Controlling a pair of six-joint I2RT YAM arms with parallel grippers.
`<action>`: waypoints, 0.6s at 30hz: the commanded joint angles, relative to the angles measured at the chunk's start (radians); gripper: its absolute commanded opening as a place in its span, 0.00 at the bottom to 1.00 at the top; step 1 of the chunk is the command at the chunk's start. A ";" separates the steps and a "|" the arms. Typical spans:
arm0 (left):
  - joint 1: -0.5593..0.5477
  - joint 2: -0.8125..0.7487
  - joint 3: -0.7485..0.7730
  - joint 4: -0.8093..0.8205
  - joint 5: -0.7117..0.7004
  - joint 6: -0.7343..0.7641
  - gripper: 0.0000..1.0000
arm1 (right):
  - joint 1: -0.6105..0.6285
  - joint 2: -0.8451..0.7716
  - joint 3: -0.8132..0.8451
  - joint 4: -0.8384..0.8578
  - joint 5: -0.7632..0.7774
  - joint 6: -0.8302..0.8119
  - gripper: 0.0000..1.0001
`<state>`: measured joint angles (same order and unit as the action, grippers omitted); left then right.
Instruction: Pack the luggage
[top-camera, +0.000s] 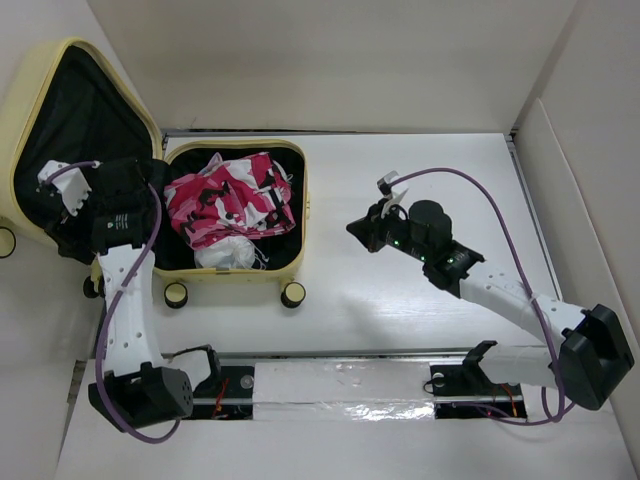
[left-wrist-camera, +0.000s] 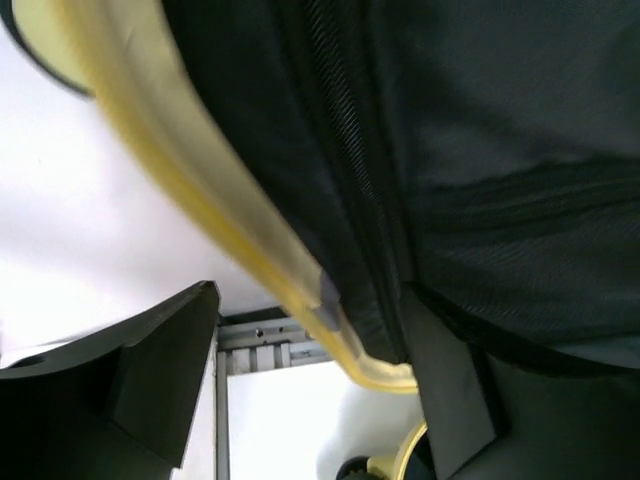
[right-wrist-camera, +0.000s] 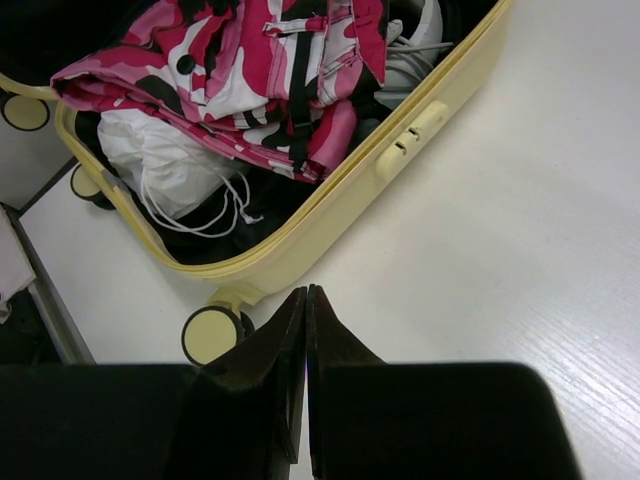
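The luggage (top-camera: 303, 215), a pale yellow suitcase, lies open at the table's far left, its black-lined lid (top-camera: 85, 105) tilted up to the left. A pink, white and black camouflage garment (top-camera: 228, 195) (right-wrist-camera: 270, 70) fills the base, with a white drawstring bag (top-camera: 225, 253) (right-wrist-camera: 165, 160) under it. My left gripper (top-camera: 62, 200) (left-wrist-camera: 312, 300) is open at the lid's lower edge. The yellow rim (left-wrist-camera: 250, 240) runs between its fingers, close to the right one. My right gripper (top-camera: 352, 228) (right-wrist-camera: 305, 290) is shut on nothing, over the table just right of the suitcase's front corner.
Two suitcase wheels (top-camera: 293, 294) (top-camera: 176, 295) face the near edge, one wheel (right-wrist-camera: 210, 333) close to my right fingers. A combination lock (right-wrist-camera: 410, 140) sits on the suitcase's right wall. White walls enclose the white table (top-camera: 430, 150). A foil-covered rail (top-camera: 340, 385) runs along the front.
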<state>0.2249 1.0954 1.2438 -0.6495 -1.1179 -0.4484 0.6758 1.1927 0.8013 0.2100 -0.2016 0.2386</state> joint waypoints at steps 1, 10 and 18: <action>0.008 0.030 0.080 0.067 -0.059 0.057 0.69 | 0.017 0.018 0.012 0.045 -0.022 -0.019 0.08; 0.008 0.048 0.063 0.111 -0.111 0.071 0.38 | 0.008 0.018 0.012 0.020 0.053 -0.021 0.07; 0.008 -0.022 -0.032 0.200 -0.069 0.099 0.14 | -0.076 0.054 0.018 -0.011 0.036 0.010 0.07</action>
<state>0.2310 1.1049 1.2114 -0.5068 -1.1954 -0.3561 0.6212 1.2381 0.8013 0.2016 -0.1772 0.2394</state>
